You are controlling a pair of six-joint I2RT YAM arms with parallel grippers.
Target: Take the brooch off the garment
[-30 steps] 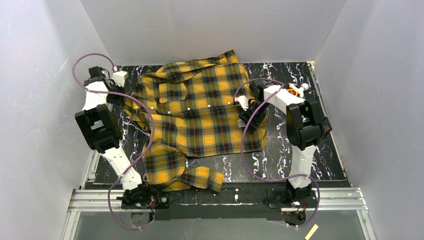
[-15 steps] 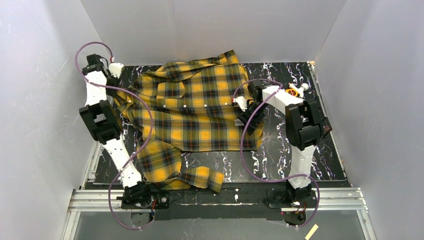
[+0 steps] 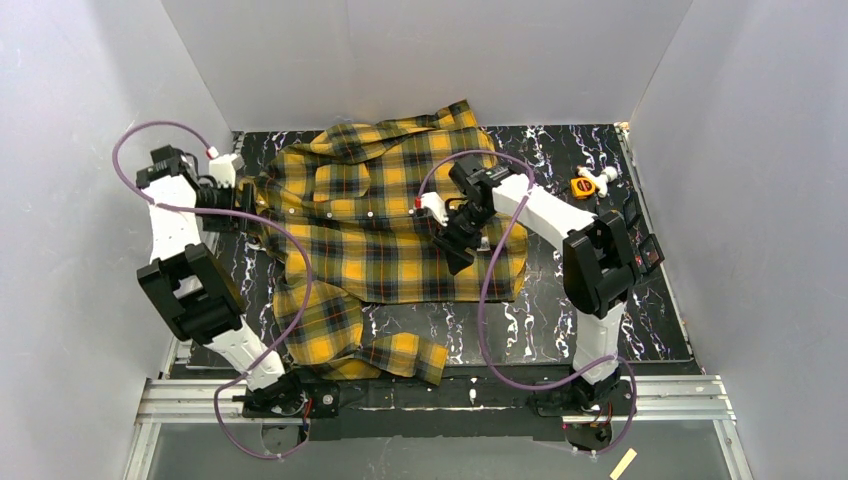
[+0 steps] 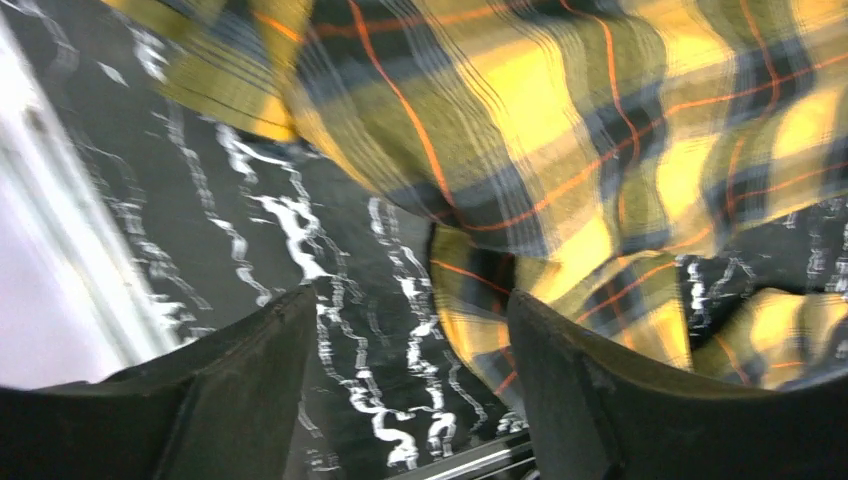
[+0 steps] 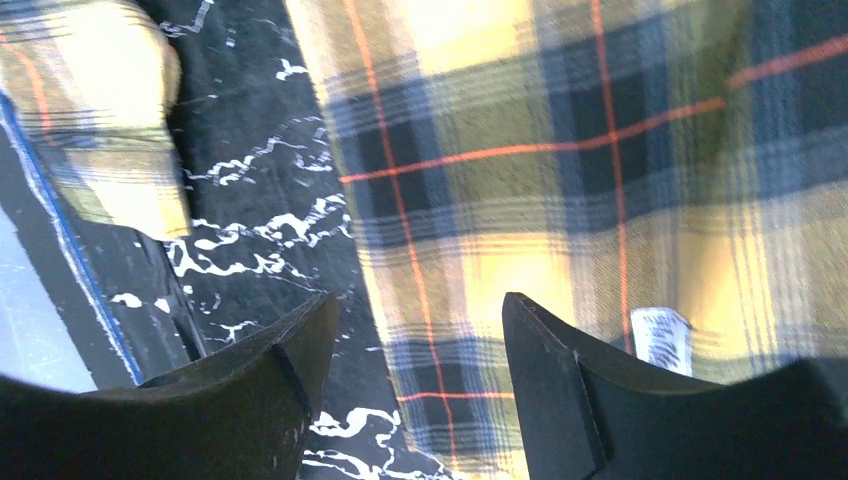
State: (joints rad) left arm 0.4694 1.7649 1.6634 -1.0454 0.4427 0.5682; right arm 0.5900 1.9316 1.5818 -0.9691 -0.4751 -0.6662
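Yellow-and-black plaid flannel, the garment (image 3: 400,250), is lying spread front-up across the black marbled table (image 3: 560,150), with one sleeve trailing toward the near edge. Brooch: I am not finding it in any view. The only small white marks showing are the row of snap buttons (image 3: 370,212) and, in the right wrist view, the rectangular label (image 5: 660,337), which is not the target. Left end effector (image 4: 410,310) is raised at the shirt's left edge, jaws spread and holding nothing, with bare table between them and a fold of cloth just beside one finger. Right end effector (image 5: 420,310) is hovering over the shirt's right-hand part, jaws likewise spread and empty, looking down on a cloth edge and the label. Step in hand, as I am judging it: search and approach, with no grasp made and the brooch presumably pinned on. The next move is calling for locating the ornament first. Then one end effector would be holding the cloth flat beside it while the other is closing on the ornament alone, since thin flannel would likely be lifting with it otherwise. A small orange-and-white item (image 3: 585,185) is lying on the table, well apart to the right.
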